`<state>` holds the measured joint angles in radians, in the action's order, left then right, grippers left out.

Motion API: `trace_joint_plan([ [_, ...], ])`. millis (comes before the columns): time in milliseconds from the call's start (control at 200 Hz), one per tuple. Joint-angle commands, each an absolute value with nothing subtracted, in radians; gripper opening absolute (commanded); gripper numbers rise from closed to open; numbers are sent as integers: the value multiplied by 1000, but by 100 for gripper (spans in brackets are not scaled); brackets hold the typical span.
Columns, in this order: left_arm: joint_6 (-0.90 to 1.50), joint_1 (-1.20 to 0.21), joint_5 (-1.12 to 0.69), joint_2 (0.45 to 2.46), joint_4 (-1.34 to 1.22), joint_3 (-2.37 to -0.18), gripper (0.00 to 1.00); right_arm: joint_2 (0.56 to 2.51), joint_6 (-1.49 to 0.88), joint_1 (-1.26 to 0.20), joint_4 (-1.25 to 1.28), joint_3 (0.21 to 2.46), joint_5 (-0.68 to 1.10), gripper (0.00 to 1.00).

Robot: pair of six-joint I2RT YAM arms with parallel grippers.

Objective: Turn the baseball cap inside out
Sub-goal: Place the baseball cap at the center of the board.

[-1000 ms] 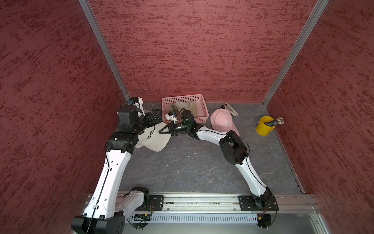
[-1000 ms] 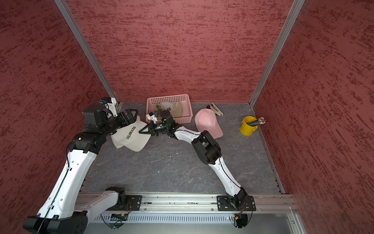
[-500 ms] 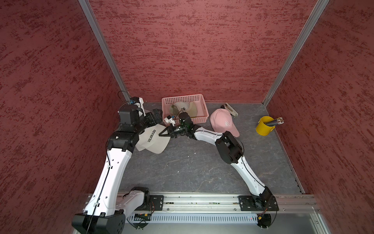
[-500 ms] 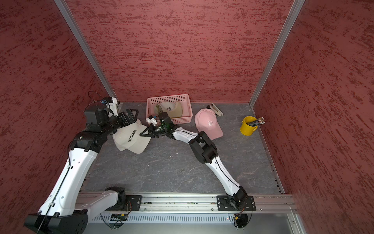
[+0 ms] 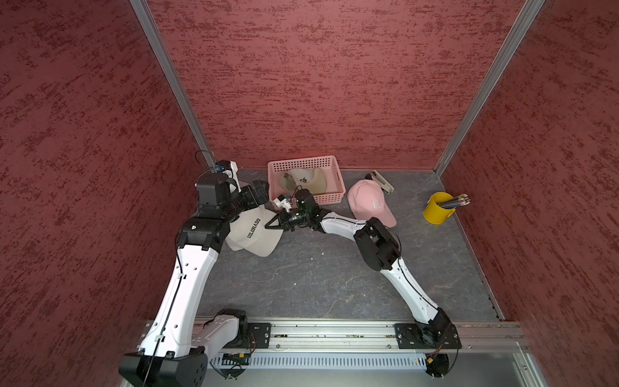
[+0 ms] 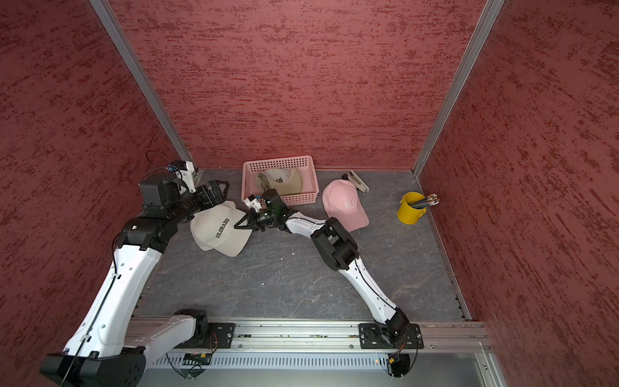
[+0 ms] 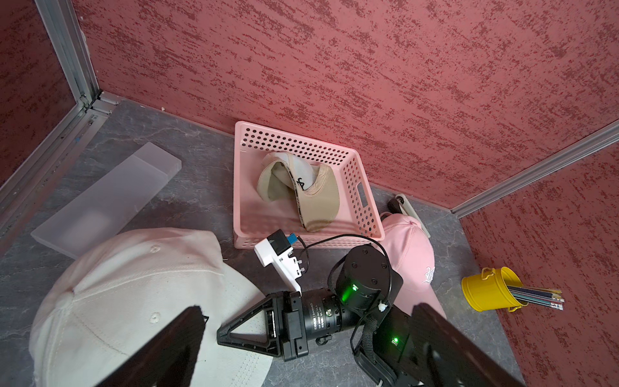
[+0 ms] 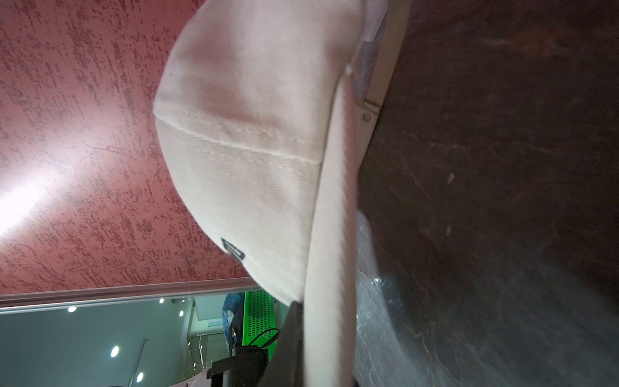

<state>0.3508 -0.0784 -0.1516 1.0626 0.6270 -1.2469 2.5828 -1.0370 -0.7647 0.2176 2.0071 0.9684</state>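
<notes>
The baseball cap point(image 5: 254, 231) point(image 6: 221, 231) is cream with black COLORADO lettering and is held crown up above the grey table at the left. My right gripper point(image 5: 268, 226) point(image 6: 237, 226) reaches in low from the right and is shut on the edge of its brim point(image 8: 328, 301). In the right wrist view the gripper point(image 8: 321, 351) pinches that brim, with the crown point(image 8: 248, 134) beyond it. My left gripper point(image 5: 259, 191) point(image 6: 217, 189) hangs open above the rear of the cap point(image 7: 127, 295). Its fingers point(image 7: 174, 345) are wide apart and hold nothing.
A pink basket point(image 5: 304, 164) at the back wall holds a beige cap point(image 5: 306, 179). To its right lie a pink cap point(image 5: 368, 204) and a stapler point(image 5: 382, 181). A yellow cup of pencils point(image 5: 437, 209) stands far right. A translucent block point(image 7: 107, 197) lies at the back left.
The right arm's elbow has swung a little to the left, and the cap has shifted slightly with the held brim. The left gripper has stayed open above the cap.
</notes>
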Motion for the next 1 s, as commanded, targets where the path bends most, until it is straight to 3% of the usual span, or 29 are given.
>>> trace_joint_plan([
  [0, 339, -70, -145, 1056, 591, -1235, 100, 2589, -989, -772, 202, 2043, 940, 11],
  [346, 341, -70, -146, 1055, 589, -1236, 100, 2565, -877, -772, 90, 2020, 874, 47],
  [826, 298, -70, -120, 1073, 637, -1275, 100, 2397, -429, -765, -388, 1932, 559, 68],
  [871, 294, -71, -119, 1076, 641, -1278, 100, 2374, -395, -765, -417, 1922, 527, 76],
  [997, 280, -75, -114, 1084, 656, -1296, 100, 2333, -304, -762, -522, 1911, 449, 78],
])
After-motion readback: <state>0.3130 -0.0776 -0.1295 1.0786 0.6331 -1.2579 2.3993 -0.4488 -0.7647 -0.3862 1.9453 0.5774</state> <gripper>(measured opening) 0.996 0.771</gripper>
